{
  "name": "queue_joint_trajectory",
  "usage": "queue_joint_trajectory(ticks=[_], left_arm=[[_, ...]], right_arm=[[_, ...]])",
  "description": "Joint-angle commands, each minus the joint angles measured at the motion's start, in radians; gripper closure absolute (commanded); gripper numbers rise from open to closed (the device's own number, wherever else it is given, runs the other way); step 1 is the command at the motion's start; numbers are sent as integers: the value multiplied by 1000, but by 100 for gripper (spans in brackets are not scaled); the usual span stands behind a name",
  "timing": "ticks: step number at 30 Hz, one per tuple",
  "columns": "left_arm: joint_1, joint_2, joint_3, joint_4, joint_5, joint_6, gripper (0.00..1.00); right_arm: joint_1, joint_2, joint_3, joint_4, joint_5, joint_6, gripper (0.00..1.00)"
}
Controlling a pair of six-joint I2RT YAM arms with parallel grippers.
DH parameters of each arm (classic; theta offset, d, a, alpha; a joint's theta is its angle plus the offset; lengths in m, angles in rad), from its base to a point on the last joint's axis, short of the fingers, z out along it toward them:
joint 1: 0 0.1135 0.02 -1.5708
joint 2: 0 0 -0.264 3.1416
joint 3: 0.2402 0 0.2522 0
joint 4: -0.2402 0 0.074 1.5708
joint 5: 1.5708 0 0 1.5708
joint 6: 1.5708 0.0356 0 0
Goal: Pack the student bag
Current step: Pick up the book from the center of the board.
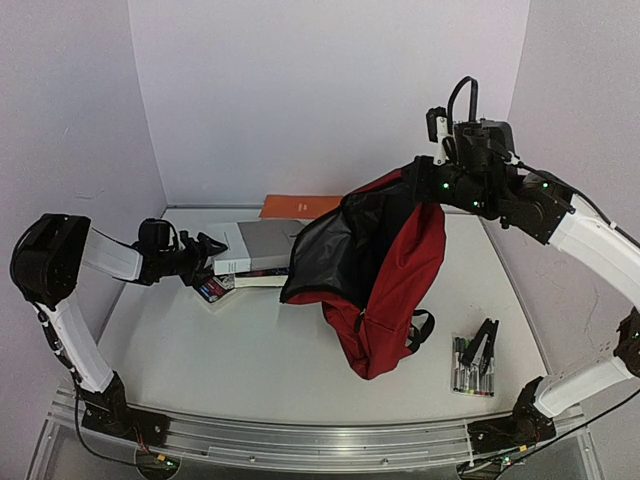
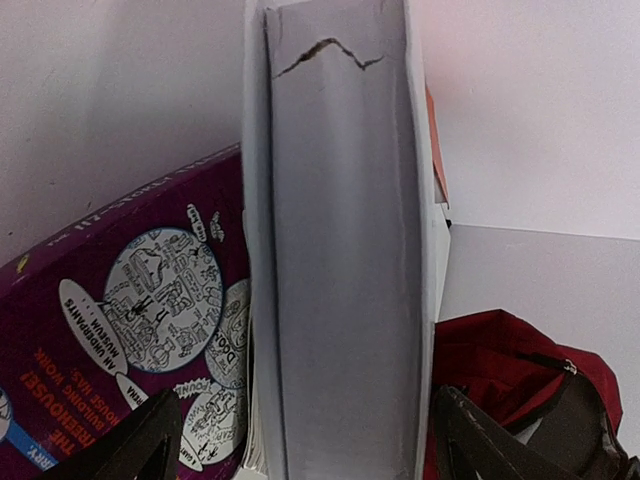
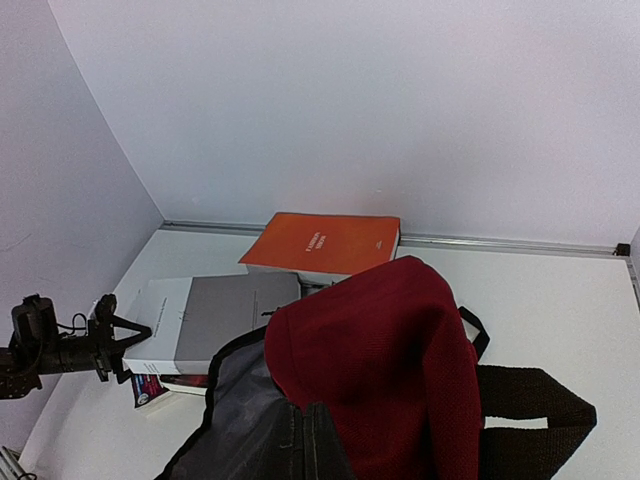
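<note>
Dark-red fabric student bag [image 1: 400,270] hangs pinched in our right tool [image 1: 418,182]; our left tool [image 1: 212,248] stands spread astride a thick grey book [image 1: 265,240].

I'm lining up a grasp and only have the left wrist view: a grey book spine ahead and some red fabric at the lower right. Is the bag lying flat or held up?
Observer: Held up. The right gripper is shut on the top of the student bag.
Operator: Which way does its mouth face?
Observer: To the robot's left. The black lining gapes toward the grey book.
Operator: Is anything else waiting to be packed?
Observer: A pack of markers lies on the right side of the table, nearer the arms than the bag.
</note>
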Motion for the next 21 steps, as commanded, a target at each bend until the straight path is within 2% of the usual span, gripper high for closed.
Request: queue_joint_trajectory(ticks=[1, 7, 12, 18, 21], left_arm=[[4, 32, 27, 201, 78, -53, 21], [4, 66, 27, 302, 101, -93, 37], [4, 40, 25, 320, 105, -75, 49], [4, -46, 25, 243, 112, -15, 63], [3, -135, 29, 139, 97, 32, 68]], right_arm=[[-5, -9, 8, 39, -5, -12, 100], [-4, -12, 8, 40, -1, -12, 100], [-4, -17, 7, 39, 2, -13, 100], [-5, -17, 4, 39, 8, -15, 100], [-4, -14, 3, 39, 14, -17, 100]])
